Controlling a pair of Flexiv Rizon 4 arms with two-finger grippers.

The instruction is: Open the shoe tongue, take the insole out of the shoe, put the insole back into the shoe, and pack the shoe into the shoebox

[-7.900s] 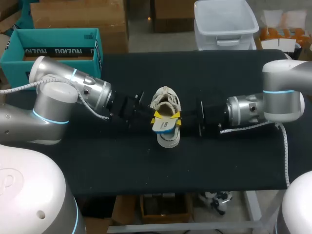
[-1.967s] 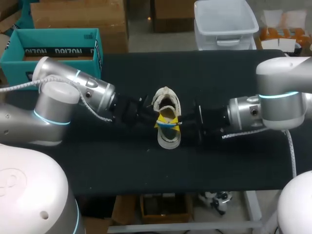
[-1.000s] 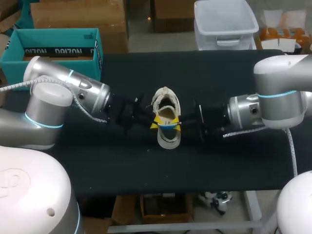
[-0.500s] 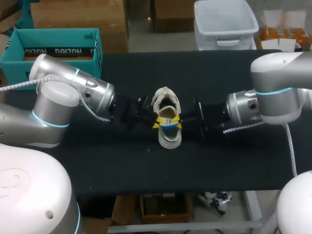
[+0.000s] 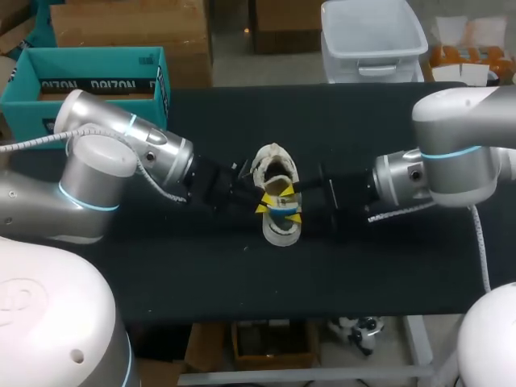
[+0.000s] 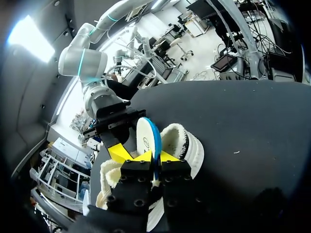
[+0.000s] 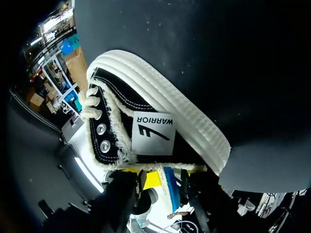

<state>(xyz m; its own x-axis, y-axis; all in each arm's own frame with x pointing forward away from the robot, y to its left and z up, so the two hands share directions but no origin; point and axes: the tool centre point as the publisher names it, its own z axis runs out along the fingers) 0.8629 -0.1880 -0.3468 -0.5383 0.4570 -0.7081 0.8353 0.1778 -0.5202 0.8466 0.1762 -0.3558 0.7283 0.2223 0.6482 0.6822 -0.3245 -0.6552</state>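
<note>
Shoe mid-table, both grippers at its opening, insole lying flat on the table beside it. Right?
Not quite. The insole isn't flat on the table: it stands on edge at the opening of the shoe, pinched in the left gripper, as the left wrist view shows. The right gripper is at the opening too.

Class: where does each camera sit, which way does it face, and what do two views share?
Head: above-behind, looking down on table; left arm and right arm show.
Left wrist: looks along left gripper, shut on insole; right arm beyond.
Right wrist: looks along right gripper at shoe's side.
Both wrist views share insole and shoe.
</note>
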